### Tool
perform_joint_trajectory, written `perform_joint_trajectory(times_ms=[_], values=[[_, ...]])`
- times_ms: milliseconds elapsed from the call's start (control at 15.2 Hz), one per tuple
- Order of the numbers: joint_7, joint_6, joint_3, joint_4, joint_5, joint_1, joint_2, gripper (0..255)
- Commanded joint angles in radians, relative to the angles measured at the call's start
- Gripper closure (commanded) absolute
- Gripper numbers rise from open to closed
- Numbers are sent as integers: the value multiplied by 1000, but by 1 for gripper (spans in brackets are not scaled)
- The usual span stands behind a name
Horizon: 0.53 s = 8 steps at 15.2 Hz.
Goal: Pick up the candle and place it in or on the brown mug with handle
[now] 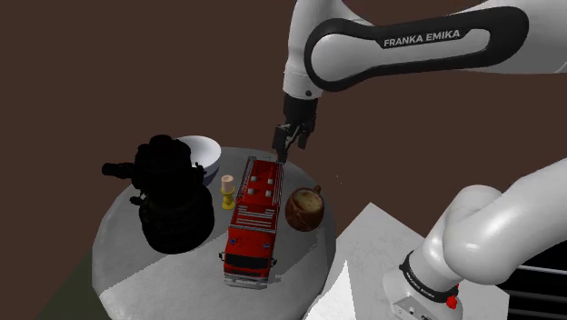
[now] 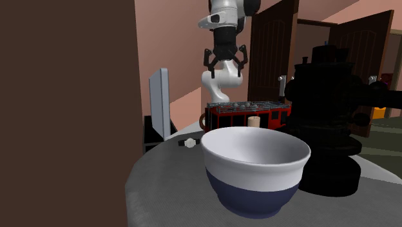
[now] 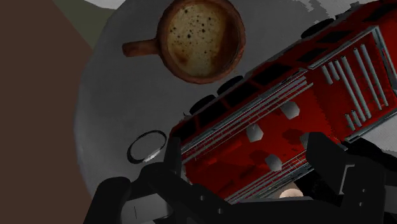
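Spread claw (image 1: 289, 148) hovers above fire truck (image 1: 254, 214) parting candle (image 1: 228, 188) from mug (image 1: 304, 210).

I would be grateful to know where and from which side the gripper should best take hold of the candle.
Probably its upper part, from straight above: the candle stands upright, close between the red fire truck and the black object. The open gripper would best set its fingers along the truck's length, where space shows.

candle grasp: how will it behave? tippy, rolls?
The candle is small, upright and taller than wide: probably light, easily tipped by a glancing finger. It looks round, so toppled it may roll. The fire truck close beside it leaves the open pincer little room.
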Motion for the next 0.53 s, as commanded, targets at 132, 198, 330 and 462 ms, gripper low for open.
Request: perform_joint_trajectory(times_ms=[132, 198, 330, 462], values=[[57, 76, 48, 81, -34, 11, 148, 0], [72, 92, 59, 103, -46, 14, 185, 0], [103, 119, 77, 151, -73, 22, 259, 0], [136, 141, 93, 205, -105, 32, 335, 0]])
